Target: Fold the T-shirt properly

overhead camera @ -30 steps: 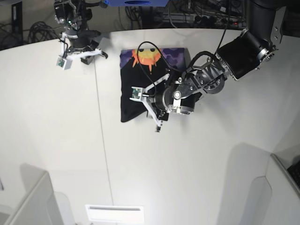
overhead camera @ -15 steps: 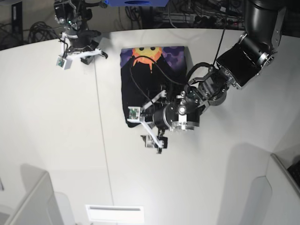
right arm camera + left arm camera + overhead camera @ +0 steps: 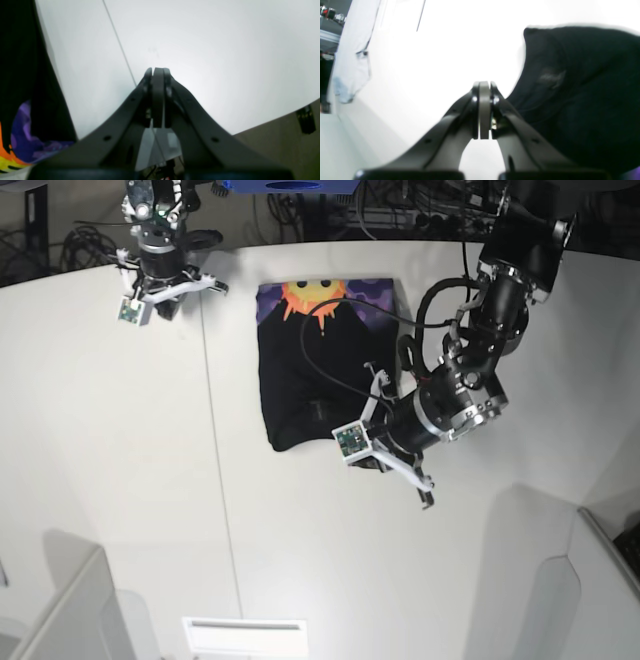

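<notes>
The big white bench (image 3: 120, 480) fills most of the base view. A thin dark seam (image 3: 222, 480) runs down it from the far edge to the near edge.

The T-shirt (image 3: 310, 380) lies folded on the bench, close to the far edge and about midway between the left and right edges. It is mostly black. The part nearest the far edge shows an orange sun face on purple. The near end of the shirt is a bit bumpy and not flat.

The left arm (image 3: 470, 370) reaches in from the far right corner and bends down over the near right part of the shirt. Its left end effector (image 3: 483, 110) is pinched tight, with nothing between the tips. In the left wrist view the black cloth lies just beside it, and its tip is over bare white bench.

The right end effector (image 3: 157, 97) is pinched tight too, and holds nothing. It hangs near the far edge, left of the shirt and apart from it, close to the seam.
</notes>
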`<state>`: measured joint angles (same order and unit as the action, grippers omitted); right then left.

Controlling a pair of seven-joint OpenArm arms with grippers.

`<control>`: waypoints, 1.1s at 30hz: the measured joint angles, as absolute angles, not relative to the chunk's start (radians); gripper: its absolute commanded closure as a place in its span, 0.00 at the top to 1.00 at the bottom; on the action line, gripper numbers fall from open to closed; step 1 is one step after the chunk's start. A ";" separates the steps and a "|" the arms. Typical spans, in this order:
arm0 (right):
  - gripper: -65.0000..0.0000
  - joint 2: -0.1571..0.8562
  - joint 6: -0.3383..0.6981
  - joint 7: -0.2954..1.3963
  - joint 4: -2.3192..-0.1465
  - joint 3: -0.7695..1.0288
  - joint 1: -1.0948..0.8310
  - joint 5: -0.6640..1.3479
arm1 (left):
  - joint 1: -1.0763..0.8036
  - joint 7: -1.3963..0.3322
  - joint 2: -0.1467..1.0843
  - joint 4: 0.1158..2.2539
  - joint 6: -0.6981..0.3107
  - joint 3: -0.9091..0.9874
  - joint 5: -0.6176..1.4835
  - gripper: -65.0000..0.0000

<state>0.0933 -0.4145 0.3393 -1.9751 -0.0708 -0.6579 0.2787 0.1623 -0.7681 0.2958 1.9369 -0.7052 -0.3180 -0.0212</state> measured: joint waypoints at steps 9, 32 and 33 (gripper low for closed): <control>0.00 0.093 -0.278 0.268 -1.977 -0.070 -0.728 0.172 | -0.171 -0.408 0.326 1.941 -0.704 -0.083 -0.025 0.00; 0.00 0.162 -0.178 0.131 -1.996 -0.067 -1.086 -0.090 | -0.854 0.241 0.369 1.769 -0.693 0.094 -0.029 0.00; 0.00 0.162 -0.178 0.134 -1.996 -0.070 -1.106 -0.090 | -0.872 0.255 0.371 1.749 -0.693 0.094 -0.033 0.00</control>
